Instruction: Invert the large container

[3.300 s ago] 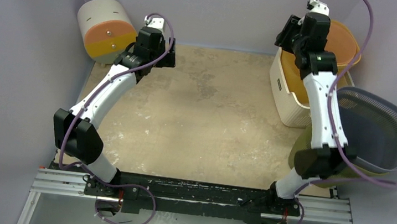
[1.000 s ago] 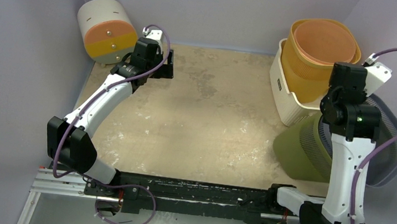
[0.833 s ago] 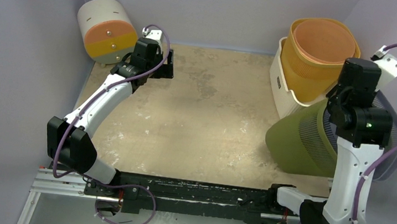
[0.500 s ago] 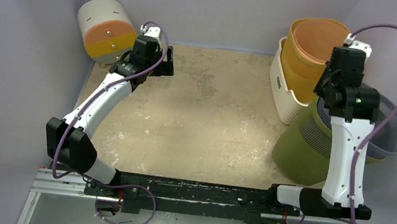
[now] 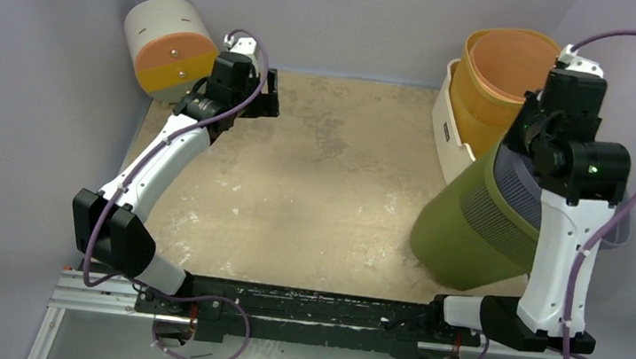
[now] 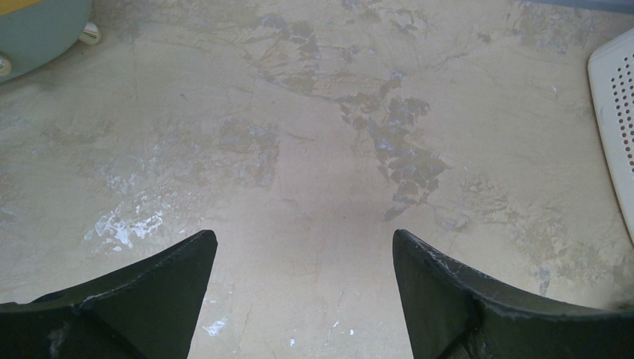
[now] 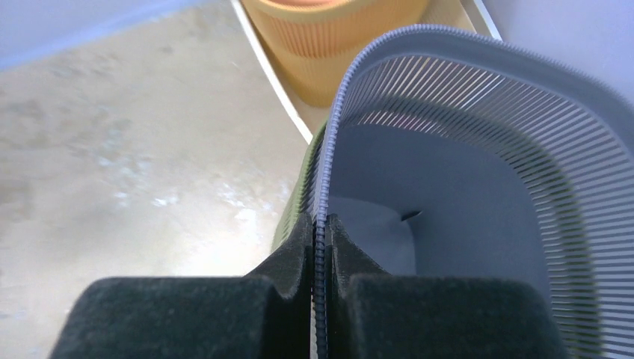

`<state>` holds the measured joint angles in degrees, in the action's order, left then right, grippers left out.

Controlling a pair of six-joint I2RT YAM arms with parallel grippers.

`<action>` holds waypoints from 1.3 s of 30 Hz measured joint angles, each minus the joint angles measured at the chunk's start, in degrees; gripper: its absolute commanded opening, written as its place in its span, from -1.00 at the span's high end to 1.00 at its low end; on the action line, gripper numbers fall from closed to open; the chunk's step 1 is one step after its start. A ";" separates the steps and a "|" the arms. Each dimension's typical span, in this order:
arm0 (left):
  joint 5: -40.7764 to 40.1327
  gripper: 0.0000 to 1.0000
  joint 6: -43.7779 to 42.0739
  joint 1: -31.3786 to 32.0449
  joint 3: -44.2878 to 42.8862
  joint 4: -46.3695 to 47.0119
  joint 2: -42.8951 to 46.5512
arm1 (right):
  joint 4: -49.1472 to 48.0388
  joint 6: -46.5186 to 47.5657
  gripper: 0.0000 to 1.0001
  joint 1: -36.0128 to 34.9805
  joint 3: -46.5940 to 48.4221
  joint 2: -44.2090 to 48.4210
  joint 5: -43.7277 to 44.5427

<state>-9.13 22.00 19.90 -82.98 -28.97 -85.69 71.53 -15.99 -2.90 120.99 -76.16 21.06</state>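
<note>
The large olive-green ribbed container [image 5: 470, 227] has a grey ribbed liner [image 5: 517, 184] nested in it. It stands tilted at the table's right side, its mouth facing up and to the right. My right gripper [image 5: 524, 152] is shut on its upper rim. In the right wrist view the fingers [image 7: 321, 232] pinch the grey rim [image 7: 463, 149], with the green wall [image 7: 300, 191] just outside the left finger. My left gripper [image 5: 268, 98] is open and empty over bare table at the far left, and its fingers [image 6: 303, 239] are wide apart.
A white basket [image 5: 452, 145] holding an orange ribbed bin [image 5: 509, 70] stands at the back right, close behind the held container; both show in the right wrist view [image 7: 336, 30]. A round white-and-orange container [image 5: 168, 48] lies at the back left. Walls enclose the table.
</note>
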 measured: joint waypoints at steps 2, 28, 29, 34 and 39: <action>0.09 -0.69 0.00 0.00 -0.57 0.00 -0.42 | 0.04 -0.66 1.00 -0.07 3.45 0.31 -1.44; 1.75 -0.69 0.02 0.00 -2.43 -0.70 -3.45 | -16.50 6.73 1.00 -0.46 9.25 14.47 -0.63; 1.79 -0.69 0.02 0.00 -2.43 -0.70 -3.52 | -18.12 7.21 1.00 -0.46 8.94 15.26 -0.37; 2.03 -0.69 0.02 0.00 -2.43 -0.72 -3.63 | -27.63 8.68 1.00 -0.46 8.13 17.20 -0.20; 2.10 -0.69 0.02 0.00 -2.43 -0.72 -3.63 | -40.41 9.11 1.00 -0.46 4.15 18.12 -1.73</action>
<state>-7.03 22.02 19.90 -85.41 -29.69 -89.32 31.11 -6.87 -3.36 125.14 -58.04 19.33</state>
